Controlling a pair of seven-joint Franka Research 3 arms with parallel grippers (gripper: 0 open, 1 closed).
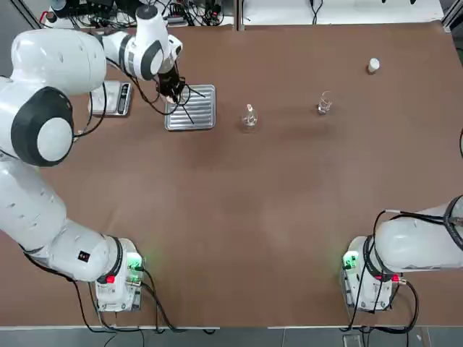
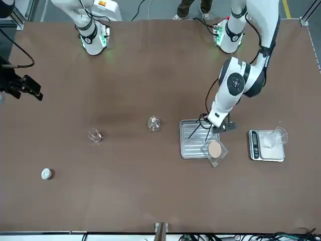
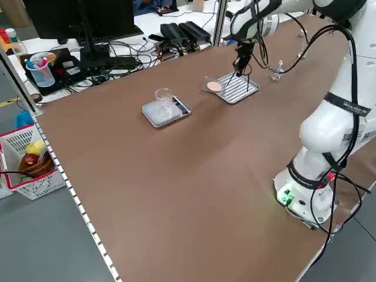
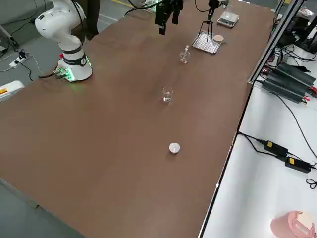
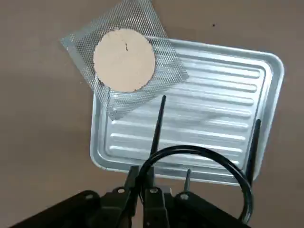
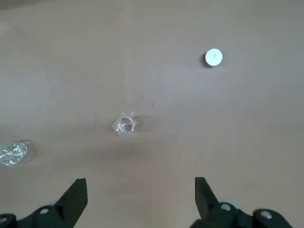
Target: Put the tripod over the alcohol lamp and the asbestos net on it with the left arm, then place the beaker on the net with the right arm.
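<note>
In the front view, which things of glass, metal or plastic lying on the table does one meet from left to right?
White cap → beaker → alcohol lamp → ridged tray → white scale

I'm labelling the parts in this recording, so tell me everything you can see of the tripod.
The tripod is thin, black and wire-like: a round ring on slim straight legs, three showing. The left gripper's fingers are closed on its ring. It is upright, legs down, over the ridged silver tray, beside the mesh net. Whether its feet touch the tray, I cannot tell.
</note>
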